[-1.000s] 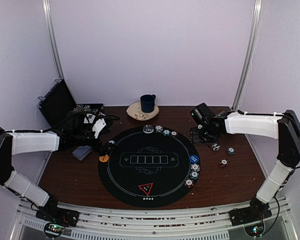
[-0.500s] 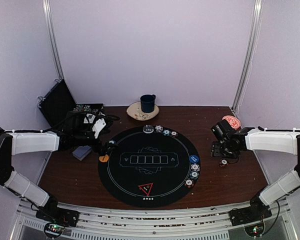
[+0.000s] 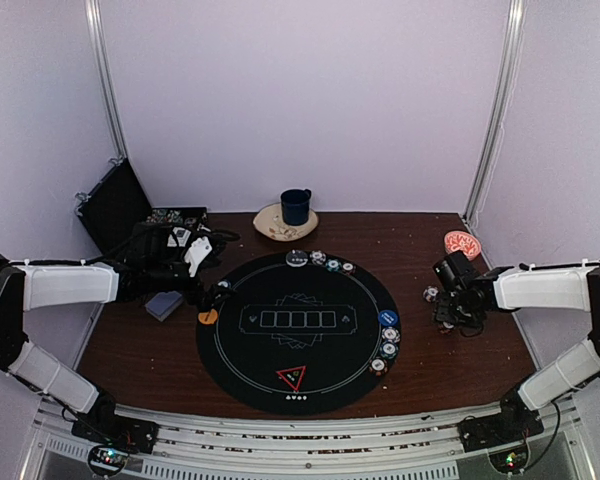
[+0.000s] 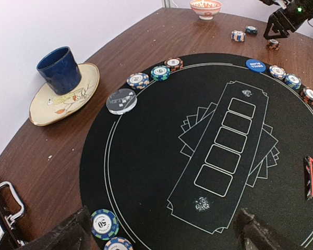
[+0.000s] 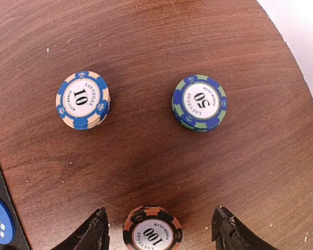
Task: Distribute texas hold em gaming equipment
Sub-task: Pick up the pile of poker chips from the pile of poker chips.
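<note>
Tip of the red-edged black triangle marker (image 3: 291,378) points at the near edge of the round black felt mat (image 3: 240,350). Three small striped round chips (image 3: 388,350) sit in a curved line on the mat's right rim, and a flat blue button disc (image 3: 387,317) lies just past them. Off the mat, on the brown wooden table (image 5: 146,41), the right gripper (image 5: 159,219) is spread wide on both sides of an orange and black chip marked 100 (image 5: 152,233), not touching it. Two small chip stacks, marked 10 (image 5: 83,100) and 50 (image 5: 199,102), lie flat just beyond. On the left, the grey-blue-backed cards (image 3: 164,305) lie flat off the mat, long side slanted. The left gripper (image 4: 161,229) hangs spread wide and empty over the mat's left rim. A clear round disc (image 4: 121,100) and three more striped chips (image 4: 160,72) sit on the far rim.
</note>
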You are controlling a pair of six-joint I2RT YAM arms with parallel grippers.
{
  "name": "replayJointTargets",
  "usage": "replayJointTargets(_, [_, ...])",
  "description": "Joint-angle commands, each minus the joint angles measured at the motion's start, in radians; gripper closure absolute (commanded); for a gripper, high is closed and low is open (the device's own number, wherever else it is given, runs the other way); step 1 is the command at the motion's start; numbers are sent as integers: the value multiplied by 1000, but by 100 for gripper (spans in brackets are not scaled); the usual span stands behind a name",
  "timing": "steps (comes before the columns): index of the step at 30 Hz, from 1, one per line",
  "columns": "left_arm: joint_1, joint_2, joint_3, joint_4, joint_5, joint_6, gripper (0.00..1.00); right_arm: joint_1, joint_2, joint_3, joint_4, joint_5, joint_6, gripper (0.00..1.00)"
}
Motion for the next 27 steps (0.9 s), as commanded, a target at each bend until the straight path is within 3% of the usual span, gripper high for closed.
replayJointTargets(1, [6,-8,7,29,17,4,2,-16,23,-26,70,-38,-18,33])
replayJointTargets(11, [7,0,9,28,16,4,2,-17,25,-38,57,-73,-20,36])
replayJointTargets(27, [6,5,11,27,15,4,2,-17,15,-63,73,-100,-34,50])
